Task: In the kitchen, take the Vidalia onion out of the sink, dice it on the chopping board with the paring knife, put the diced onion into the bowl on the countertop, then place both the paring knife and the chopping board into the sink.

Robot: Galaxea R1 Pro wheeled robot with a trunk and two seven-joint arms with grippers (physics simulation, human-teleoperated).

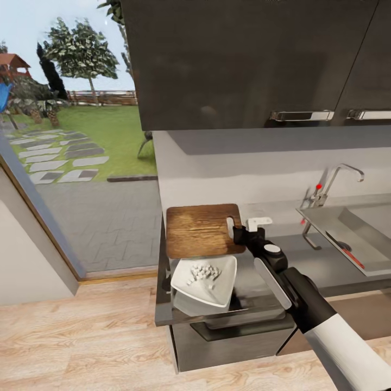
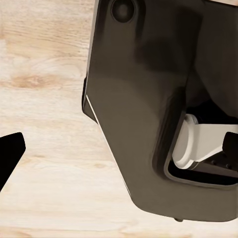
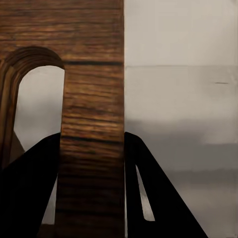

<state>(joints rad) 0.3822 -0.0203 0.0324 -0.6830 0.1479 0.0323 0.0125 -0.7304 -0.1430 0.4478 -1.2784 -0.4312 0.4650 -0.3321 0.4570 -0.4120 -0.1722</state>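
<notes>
Landmark: the dark brown wooden rectangular chopping board [image 1: 201, 231], rounded corners, slot-shaped handle hole at its sink-side end.

Board sits near the end of the matte grey counter [image 1: 320, 266], by the large window. It looks tipped up slightly over the bowl; cannot tell for sure whether it is off the surface.

Right hand [image 1: 243, 234], black, at the board's handle end. In the right wrist view the two dark fingers [image 3: 29, 188] stand one on each side of the wood strip [image 3: 91, 124] between the handle hole and the board's end edge, closed onto it: the hand holds the board by that strip.

White, shallow, squarish bowl [image 1: 209, 285] directly in front of the board, toward the robot, its far rim under or against the board's near edge. Small pale cubes of diced onion [image 1: 203, 271] lie heaped in it.

Stainless-steel rectangular sink [image 1: 358, 233] well apart from the board, along the counter on the hand's side, with flat drainboard and angular tap [image 1: 331, 187] with a red dot. A slim red-handled knife [image 1: 353, 255] lies in the basin, beside the round drain.

Left hand: the left wrist view gives two dark finger tips, one over pale wood-plank floor [image 2: 44, 74], one over the robot's dark body casing [image 2: 144, 109]; it stands wide open.

Dark wall cabinets [image 1: 244, 60] hang above the board.
</notes>
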